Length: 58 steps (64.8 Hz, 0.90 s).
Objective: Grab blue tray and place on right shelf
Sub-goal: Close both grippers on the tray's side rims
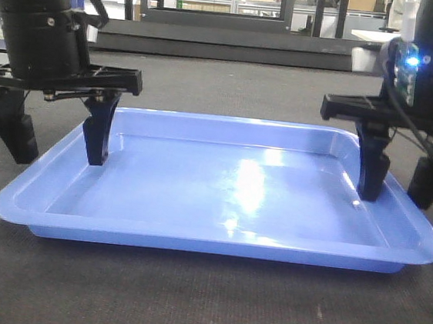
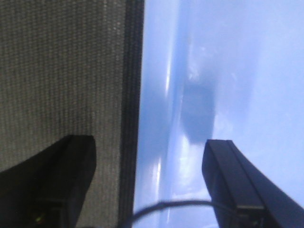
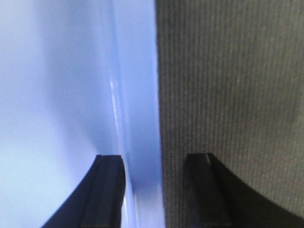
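Note:
The blue tray [image 1: 216,241] lies flat on a dark woven mat, empty and glossy. My left gripper [image 1: 54,143] straddles its left rim: one finger stands inside the tray and the other outside on the mat. In the left wrist view the left gripper [image 2: 147,147] is open, with the tray's rim [image 2: 156,95] between the fingers and a gap on each side. My right gripper [image 1: 400,185] straddles the right rim the same way. The right wrist view shows the right gripper [image 3: 153,161] open around the rim [image 3: 137,95]. The right shelf is out of view.
The dark mat [image 1: 201,307] spreads around the tray on all sides. Far behind it stand black frames [image 1: 216,23] and a pale bench [image 1: 373,39]. A cable [image 2: 166,206] crosses the bottom of the left wrist view.

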Each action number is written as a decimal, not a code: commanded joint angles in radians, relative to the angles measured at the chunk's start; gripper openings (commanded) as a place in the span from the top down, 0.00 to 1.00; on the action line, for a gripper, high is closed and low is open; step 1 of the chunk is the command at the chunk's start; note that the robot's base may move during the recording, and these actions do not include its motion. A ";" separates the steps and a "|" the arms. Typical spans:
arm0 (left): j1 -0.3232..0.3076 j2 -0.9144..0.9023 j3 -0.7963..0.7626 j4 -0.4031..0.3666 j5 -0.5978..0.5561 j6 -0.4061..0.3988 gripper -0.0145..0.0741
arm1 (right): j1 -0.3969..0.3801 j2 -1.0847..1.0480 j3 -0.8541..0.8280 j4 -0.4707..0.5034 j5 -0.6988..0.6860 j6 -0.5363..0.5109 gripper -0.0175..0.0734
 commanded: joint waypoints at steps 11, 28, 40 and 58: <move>-0.008 -0.039 -0.025 0.010 -0.004 0.025 0.41 | -0.002 -0.007 -0.055 -0.010 0.023 -0.010 0.37; -0.008 -0.027 -0.020 0.004 0.002 0.025 0.41 | -0.002 0.005 -0.055 -0.008 0.000 0.006 0.37; -0.008 -0.027 -0.020 -0.013 -0.007 0.025 0.41 | -0.002 0.013 -0.055 -0.007 0.001 0.007 0.37; -0.008 -0.027 -0.020 -0.024 -0.007 0.025 0.58 | -0.002 0.012 -0.055 -0.007 0.002 0.007 0.37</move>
